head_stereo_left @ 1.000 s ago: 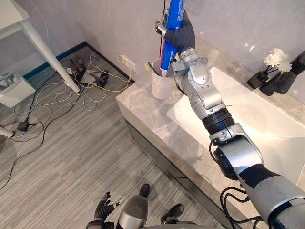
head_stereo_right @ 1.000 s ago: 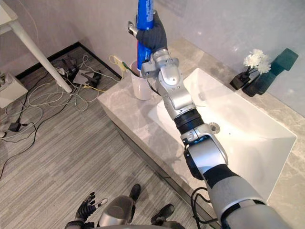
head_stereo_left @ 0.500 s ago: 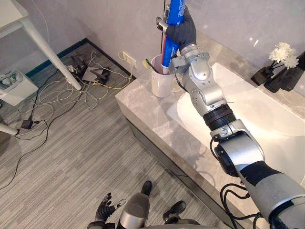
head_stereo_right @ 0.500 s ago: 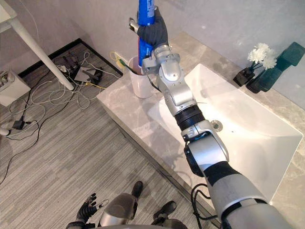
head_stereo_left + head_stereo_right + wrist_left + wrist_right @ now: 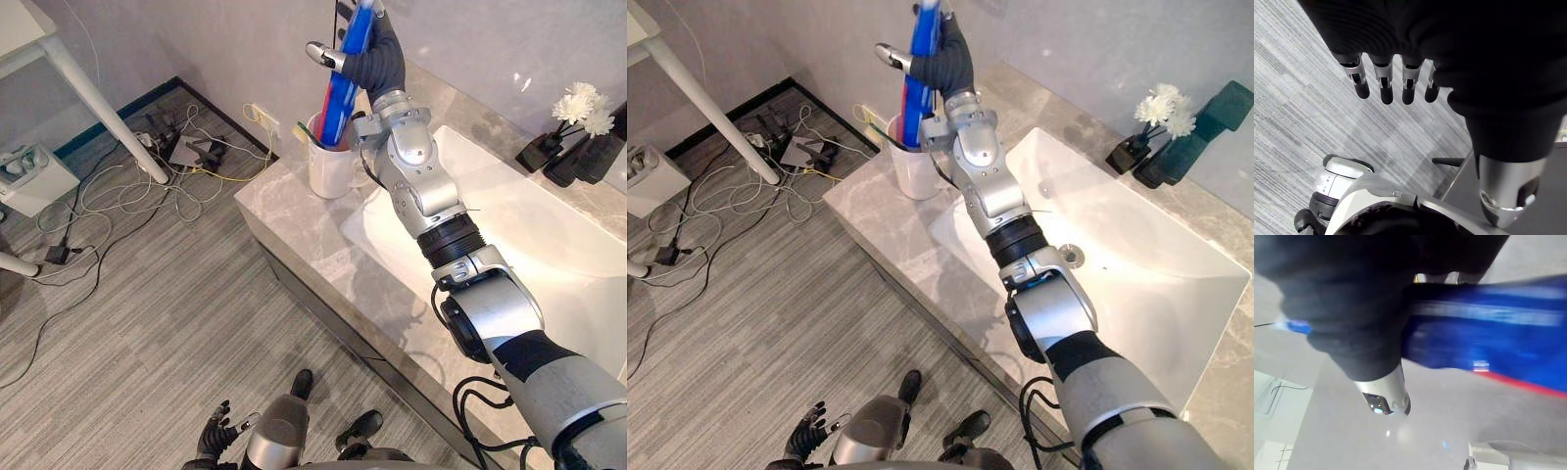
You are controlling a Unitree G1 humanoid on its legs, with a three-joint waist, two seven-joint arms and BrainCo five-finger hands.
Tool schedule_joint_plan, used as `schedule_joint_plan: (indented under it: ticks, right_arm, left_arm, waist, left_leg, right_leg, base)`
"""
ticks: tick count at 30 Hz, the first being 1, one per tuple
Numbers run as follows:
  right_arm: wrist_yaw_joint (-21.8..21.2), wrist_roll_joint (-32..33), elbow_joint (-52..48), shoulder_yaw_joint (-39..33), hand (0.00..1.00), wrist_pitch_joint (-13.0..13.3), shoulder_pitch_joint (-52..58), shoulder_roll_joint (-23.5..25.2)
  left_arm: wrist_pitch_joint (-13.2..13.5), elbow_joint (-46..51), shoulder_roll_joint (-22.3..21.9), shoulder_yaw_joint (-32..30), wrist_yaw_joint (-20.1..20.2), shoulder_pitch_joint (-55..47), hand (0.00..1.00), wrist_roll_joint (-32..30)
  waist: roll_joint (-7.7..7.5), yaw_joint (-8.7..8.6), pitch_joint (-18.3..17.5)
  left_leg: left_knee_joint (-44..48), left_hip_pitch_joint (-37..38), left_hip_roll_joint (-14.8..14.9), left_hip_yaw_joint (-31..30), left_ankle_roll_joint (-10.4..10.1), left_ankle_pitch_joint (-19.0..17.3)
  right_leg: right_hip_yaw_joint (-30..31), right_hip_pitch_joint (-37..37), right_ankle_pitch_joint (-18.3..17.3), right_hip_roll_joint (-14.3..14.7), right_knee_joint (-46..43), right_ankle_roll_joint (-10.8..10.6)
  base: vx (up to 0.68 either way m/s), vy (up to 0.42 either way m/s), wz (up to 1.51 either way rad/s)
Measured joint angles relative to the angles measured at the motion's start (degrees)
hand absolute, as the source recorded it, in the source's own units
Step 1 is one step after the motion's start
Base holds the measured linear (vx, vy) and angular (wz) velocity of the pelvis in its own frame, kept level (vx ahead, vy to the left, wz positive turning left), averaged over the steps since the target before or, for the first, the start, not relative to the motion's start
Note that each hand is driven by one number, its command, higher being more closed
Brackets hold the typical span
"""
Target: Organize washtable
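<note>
While the left hand (image 5: pixel 217 437) hangs low over the grey floor (image 5: pixel 147 294), fingers (image 5: pixel 1382 84) loose, apart and empty, the right arm stretches over the near corner of the counter (image 5: pixel 294 211). A white cup (image 5: pixel 329 172) stands on that corner, just beside the sink (image 5: pixel 529 235). The blue tube (image 5: pixel 345 78) leans tilted in the cup, its lower end inside. The right hand (image 5: pixel 378 61) is at the tube's upper part. Its thumb (image 5: pixel 320 53) juts clear of the tube, and its fingers lie nearly straight along the far side, not closed round it. Farther along the counter, white flowers (image 5: pixel 583 106) stand by a dark bottle (image 5: pixel 1207 125).
</note>
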State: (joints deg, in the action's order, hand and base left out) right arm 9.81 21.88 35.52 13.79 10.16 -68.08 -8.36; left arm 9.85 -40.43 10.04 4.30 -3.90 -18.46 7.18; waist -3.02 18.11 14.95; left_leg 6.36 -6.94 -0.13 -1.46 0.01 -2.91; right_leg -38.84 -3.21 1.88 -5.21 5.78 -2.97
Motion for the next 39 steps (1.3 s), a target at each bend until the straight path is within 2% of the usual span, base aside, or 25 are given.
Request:
schedule_joint_plan:
  ticks: [3, 15, 20, 22, 26, 29, 30, 31, 33, 35, 36, 38, 39]
  right_arm:
    - [-0.07, -0.06, -0.02, 0.01, 0.00, -0.02, 0.15, 0.01]
    - [-0.30, -1.22, -0.07, 0.23, 0.00, -0.62, 3.61, 0.02]
    - [-1.58, -3.93, -1.64, 2.20, 0.00, -0.66, 3.60, -1.30]
    - [-2.79, -5.54, -6.18, 4.84, 0.00, -0.65, 3.92, -4.04]
    - [-4.47, -5.86, -13.68, 5.73, 0.00, -0.37, 6.18, -8.09]
    - [-6.29, -6.11, -20.37, 7.09, 0.00, 0.07, 9.16, -12.93]
    - [-6.91, -6.07, -23.25, 7.09, 0.00, 0.76, 10.22, -14.98]
    - [-7.31, -6.01, -24.60, 7.08, 0.00, 1.00, 10.65, -16.09]
    - [-8.62, -6.00, -29.71, 7.00, 0.00, 2.50, 12.88, -21.39]
    - [-9.23, -5.94, -33.35, 6.75, 0.00, 3.54, 14.49, -24.81]
    - [-10.03, -5.82, -37.23, 5.04, 0.00, 4.82, 16.62, -27.56]
    - [-10.11, -5.71, -40.67, 1.35, 0.00, 6.09, 19.48, -29.51]
    - [-10.09, -5.73, -42.86, -3.05, 0.00, 7.18, 21.24, -31.05]
  left_arm:
    - [0.00, 0.04, -0.35, 0.00, 0.00, -0.06, 0.00, 0.03]
    - [-0.02, 0.09, -0.36, 0.00, 0.01, -0.37, 0.00, 1.14]
    - [-0.02, 0.07, -0.32, 0.00, 0.01, -0.74, 0.00, 1.13]
    - [-0.01, 0.01, -0.30, 0.00, 0.00, -0.77, 0.00, 1.11]
    - [0.01, -0.09, -0.15, -0.05, -0.02, -1.18, 0.00, 1.09]
    - [0.01, -0.77, 0.25, -0.11, -0.18, -1.95, 0.00, 1.10]
    - [0.01, -1.13, 0.31, -0.20, -0.23, -2.14, 0.00, 1.10]
    - [0.01, -1.35, 0.36, -0.22, -0.28, -2.17, 0.00, 1.10]
    - [0.00, -2.15, 0.48, -0.26, -0.29, -2.45, 0.00, 1.00]
    - [0.01, -2.26, 0.48, -0.44, -0.32, -2.93, 0.00, 0.96]
    - [0.01, -2.97, 0.54, -0.54, -0.32, -2.88, 0.00, 0.82]
    - [0.01, -3.35, 0.67, -0.57, -0.29, -2.87, 0.00, 0.08]
    - [0.02, -3.58, 0.69, -0.71, -0.29, -2.87, 0.00, -0.49]
  waist:
    - [0.61, -0.03, 0.28]
    - [0.61, -0.23, 0.28]
    - [0.50, -1.50, 0.18]
    - [0.50, -1.74, 0.15]
    - [0.02, -2.62, -0.61]
    - [-0.66, -4.09, -2.27]
    - [-0.74, -4.96, -2.44]
    - [-0.79, -5.12, -2.54]
    - [-0.93, -6.78, -3.94]
    - [-1.07, -7.49, -4.55]
    - [-1.15, -8.01, -5.16]
    - [-1.28, -8.78, -5.85]
    - [-1.30, -9.84, -5.93]
  left_leg:
    - [-0.02, 0.95, -0.08, -0.03, -0.01, -0.02]
    - [-0.09, 1.49, -0.03, 0.13, -0.02, 0.00]
    - [-0.24, 1.94, 0.04, 0.47, -0.02, 0.00]
    - [-0.51, 2.59, 0.15, 1.23, -0.02, 0.00]
    - [-1.12, 3.29, 0.20, 1.82, -0.03, 0.03]
    - [-2.13, 4.50, 0.26, 3.11, -0.06, 0.08]
    - [-2.40, 5.24, 0.23, 3.29, -0.05, 0.08]
    - [-2.48, 5.54, 0.21, 3.51, -0.05, 0.08]
    - [-3.32, 6.29, 0.26, 4.49, -0.04, 0.08]
    - [-3.87, 7.03, 0.32, 5.30, -0.02, 0.09]
    - [-4.38, 7.66, 0.41, 6.18, -0.02, 0.09]
    - [-4.50, 7.90, 0.41, 6.64, 0.00, 0.07]
    - [-4.70, 8.39, 0.41, 7.07, 0.01, 0.07]
  right_leg:
    - [-0.04, -0.99, -0.02, -0.07, 0.00, 0.00]
    - [0.16, -1.41, -0.03, -0.02, 0.00, 0.05]
    - [0.69, -1.62, 0.01, -0.01, 0.00, 0.09]
    - [1.43, -1.78, 0.08, -0.02, 0.00, 0.17]
    - [2.07, -1.90, 0.11, -0.04, 0.00, 0.19]
    - [3.32, -2.00, 0.14, -0.14, 0.00, 0.15]
    - [3.72, -2.45, 0.16, -0.22, 0.00, 0.11]
    - [4.00, -2.62, 0.16, -0.27, 0.00, 0.10]
    - [4.84, -2.47, 0.24, -0.34, 0.01, -0.01]
    - [5.80, -2.56, 0.26, -0.33, 0.01, -0.04]
    - [6.56, -2.54, 0.30, -0.34, 0.01, -0.06]
    - [7.21, -2.47, 0.39, -0.34, 0.01, -0.11]
    - [7.65, -2.55, 0.48, -0.37, 0.01, -0.14]
  base:
    - [0.00, 0.000, 0.00]
    - [0.03, 0.042, -0.01]
    - [0.02, 0.043, -0.04]
    - [0.03, 0.051, -0.14]
    - [0.03, 0.034, -0.09]
    - [0.04, 0.038, -0.19]
    - [0.05, 0.043, -0.22]
    - [0.03, 0.051, -0.22]
    - [0.02, 0.046, -0.21]
    - [0.02, 0.040, -0.26]
    - [0.02, 0.036, -0.33]
    - [0.02, 0.032, -0.21]
    - [0.00, 0.040, -0.18]
